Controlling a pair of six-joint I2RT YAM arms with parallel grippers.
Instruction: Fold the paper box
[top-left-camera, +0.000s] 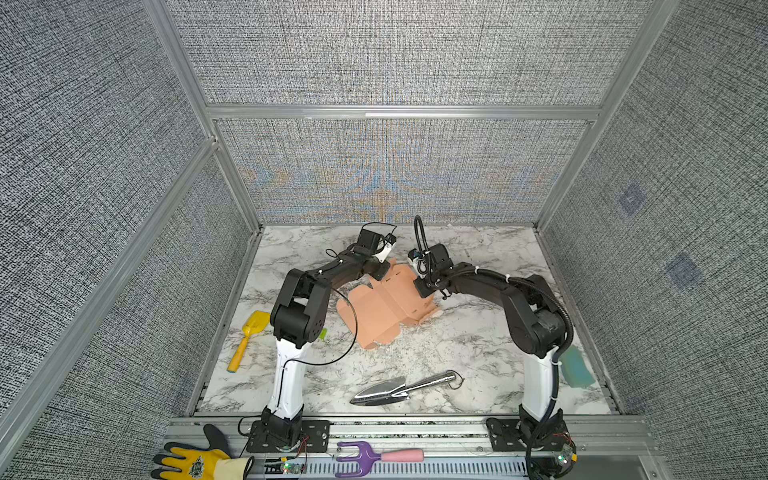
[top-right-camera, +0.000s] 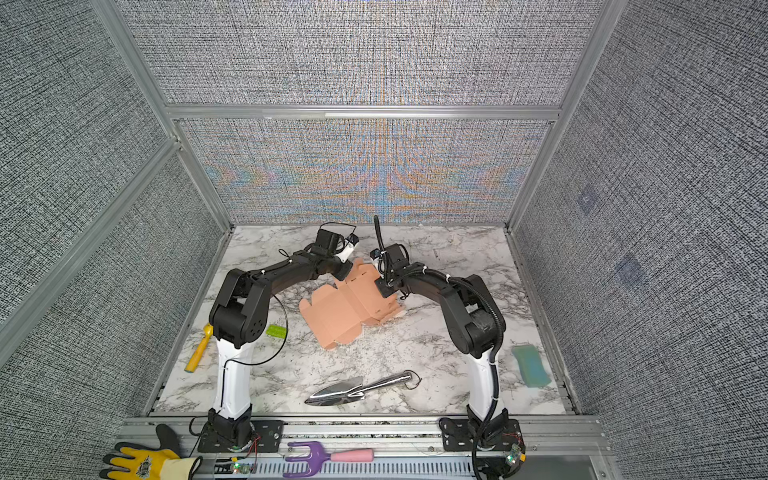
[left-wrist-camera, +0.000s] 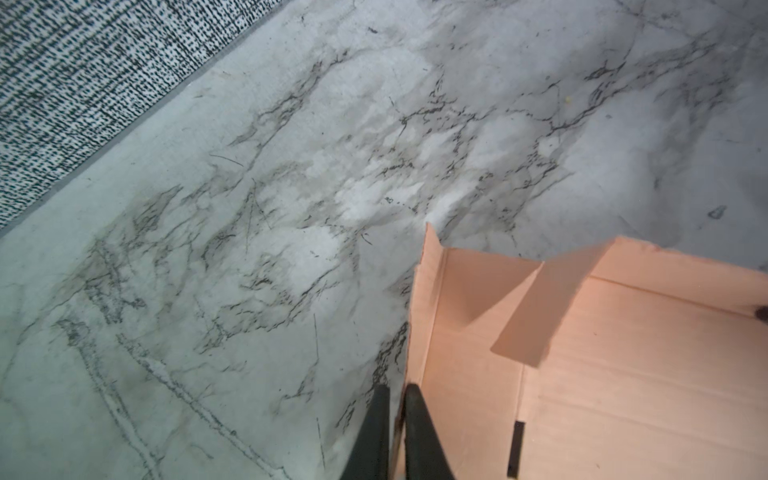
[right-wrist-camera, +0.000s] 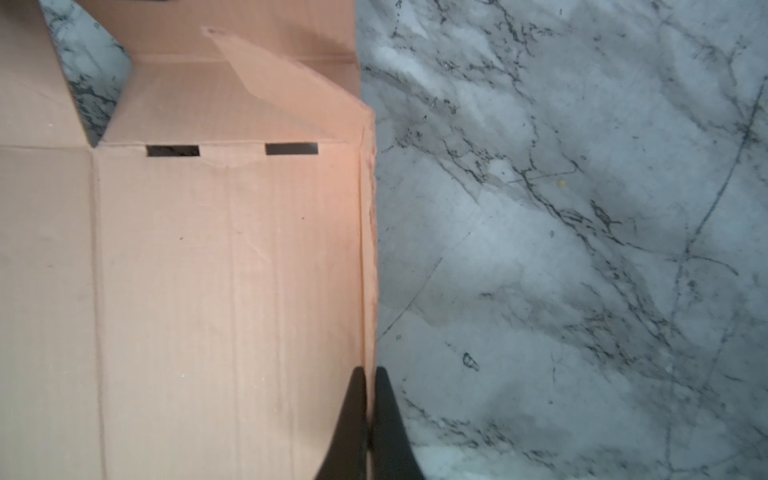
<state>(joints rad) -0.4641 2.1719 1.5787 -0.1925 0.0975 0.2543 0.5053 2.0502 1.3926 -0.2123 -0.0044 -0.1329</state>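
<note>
The paper box (top-left-camera: 386, 309) (top-right-camera: 345, 309) is a salmon-pink cardboard sheet, partly folded, lying mid-table between the two arms in both top views. My left gripper (left-wrist-camera: 395, 392) is shut on a raised side wall of the paper box (left-wrist-camera: 623, 374), with the wall's edge pinched between its dark fingers. It sits at the box's back end. My right gripper (right-wrist-camera: 370, 374) is shut on the adjoining raised wall of the paper box (right-wrist-camera: 208, 270), along the back-right edge. Corner tabs lean inward, and two slits show along a crease.
On the marble table (top-left-camera: 457, 345) lie a yellow toy shovel (top-left-camera: 249, 336) at the left, a green brick (top-right-camera: 276, 331) by the left arm, a metal trowel (top-left-camera: 403, 388) in front and a teal sponge (top-left-camera: 575, 368) at the right. A yellow glove (top-left-camera: 195, 461) and a purple fork (top-left-camera: 374, 457) rest on the front rail.
</note>
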